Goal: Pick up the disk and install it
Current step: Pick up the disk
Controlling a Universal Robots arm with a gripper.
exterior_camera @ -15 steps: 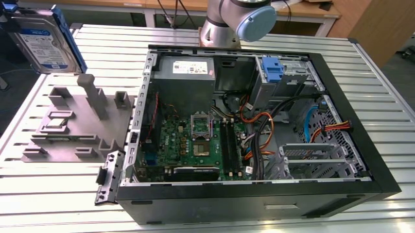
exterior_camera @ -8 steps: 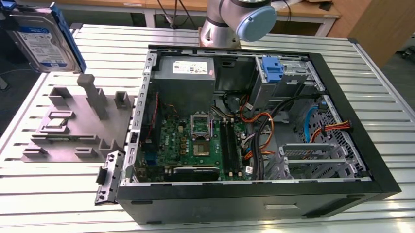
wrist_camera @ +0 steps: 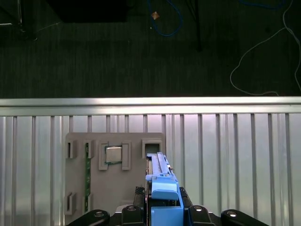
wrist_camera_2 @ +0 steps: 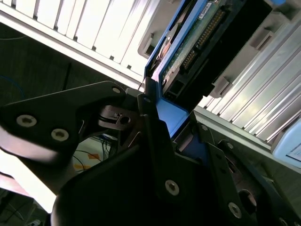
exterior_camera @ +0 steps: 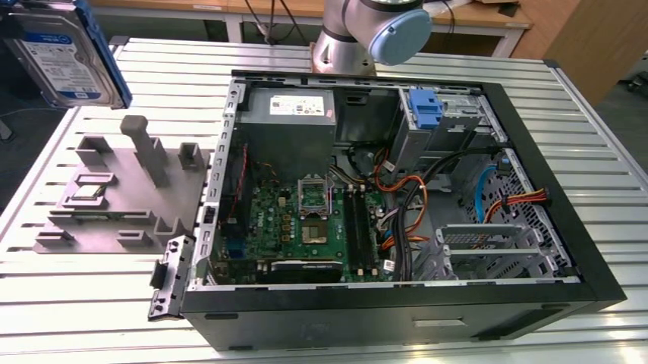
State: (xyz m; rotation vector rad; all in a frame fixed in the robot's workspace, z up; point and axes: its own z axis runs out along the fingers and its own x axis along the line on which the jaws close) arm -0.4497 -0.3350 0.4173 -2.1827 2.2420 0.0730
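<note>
Disk (exterior_camera: 59, 57) is high in the air over the grey holder tray (exterior_camera: 102, 220), prob. to clear its posts, and well apart from the open PC case (exterior_camera: 405, 303). Gripper (wrist_camera: 163, 207) jaws are narrow, clamped on the disk's blue frame, approx. edge-on.

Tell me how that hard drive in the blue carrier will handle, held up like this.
The hard drive looks like a rigid metal slab, so probably stiff and heavy for its size. The gripper seems to clamp the blue carrier bracket at one end, so it might swing or slip. Its exposed circuit board suggests fragility.
</note>
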